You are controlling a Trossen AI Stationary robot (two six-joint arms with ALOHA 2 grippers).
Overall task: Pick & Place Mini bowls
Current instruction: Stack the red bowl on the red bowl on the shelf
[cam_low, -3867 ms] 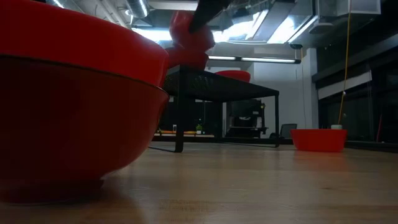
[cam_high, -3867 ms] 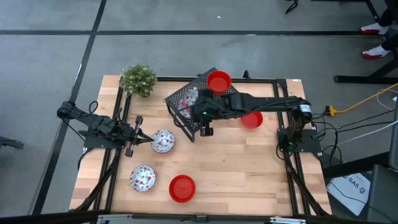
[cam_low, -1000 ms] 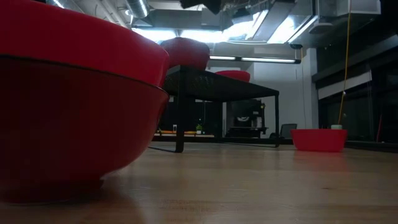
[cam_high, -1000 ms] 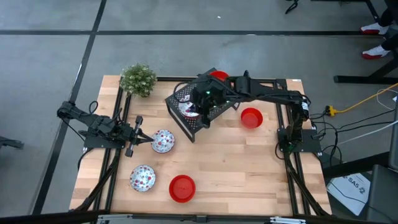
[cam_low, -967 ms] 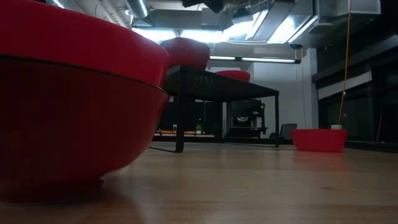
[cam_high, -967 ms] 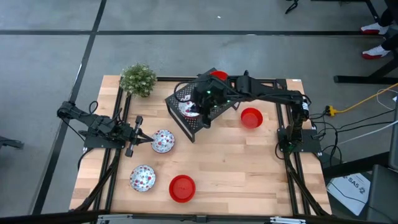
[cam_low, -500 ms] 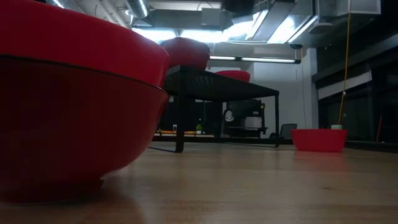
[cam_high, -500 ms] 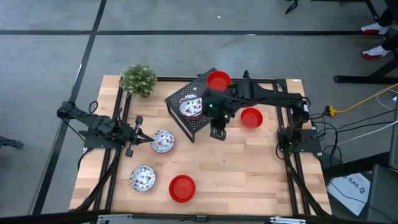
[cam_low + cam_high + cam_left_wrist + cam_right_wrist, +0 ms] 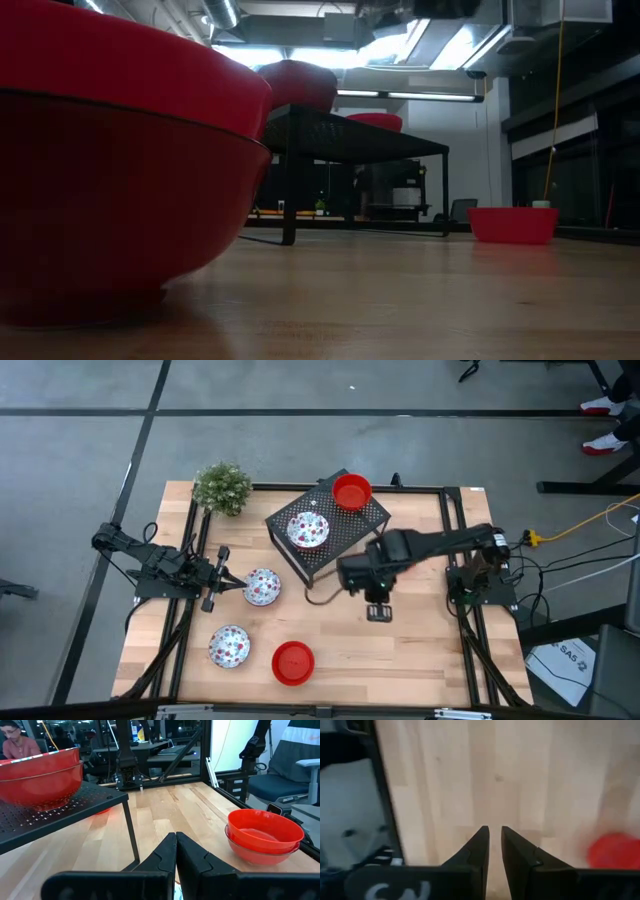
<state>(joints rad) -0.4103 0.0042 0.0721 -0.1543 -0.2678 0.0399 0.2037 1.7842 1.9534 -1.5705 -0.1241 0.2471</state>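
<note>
A black mesh rack (image 9: 325, 532) at the table's far middle carries a red mini bowl (image 9: 351, 491) and a floral mini bowl (image 9: 308, 530). On the table rest two floral bowls (image 9: 262, 587) (image 9: 229, 646) and a red bowl (image 9: 293, 662). Another red bowl (image 9: 512, 225) sits right of the rack, under my right arm in the high view. My right gripper (image 9: 378, 608) hangs over bare wood near the rack's near right corner. It points down, slightly open with nothing between its fingers (image 9: 481, 845). My left gripper (image 9: 238, 586) is shut, beside the farther floral bowl on the table. My left gripper lies level with its shut tips (image 9: 175, 845) at the left rim of the floral bowl (image 9: 250, 587). I cannot tell whether they touch it.
A small green plant (image 9: 222, 488) stands at the far left corner. Black frame rails (image 9: 455, 560) run along both sides of the table. Bare wood lies between the rack and the near edge. A person (image 9: 15, 740) sits in the room beyond.
My right gripper has drawn away from above the rack toward the table's near and right edges. It has sunk a little and tipped over to point down. The floral bowl stays on the rack where the gripper was.
</note>
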